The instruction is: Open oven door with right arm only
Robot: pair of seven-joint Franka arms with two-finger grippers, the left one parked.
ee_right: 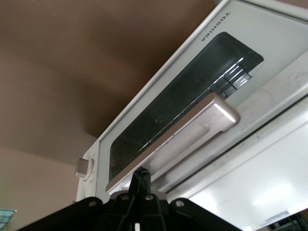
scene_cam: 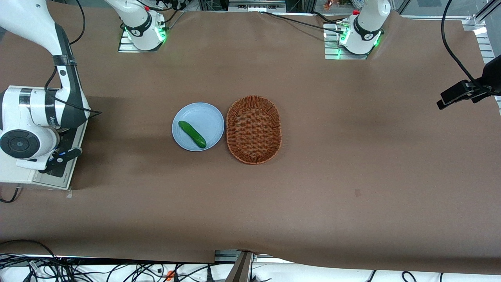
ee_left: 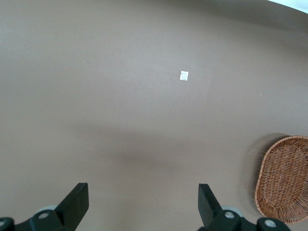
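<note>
Brown cloth covers the whole table, and the cream-white toaster oven sits at the working arm's end of it, mostly hidden in the front view under the large white jointed right arm with its dark grey bands. The small black gripper hangs at the oven's front edge, well above the cloth.

From the right wrist camera, the oven door, a silver-framed flap with a dark glass window, fills much of the picture, and its silver bar handle runs slantwise across it. The gripper is at one end of that handle, with one dark finger up against the bar's end. The jaws are closed, but whether they have any hold on the handle, I cannot tell.

Near the table's middle, well apart from the oven, a green cucumber lies on a round pale blue plate, just beside an oval brown wicker basket.
</note>
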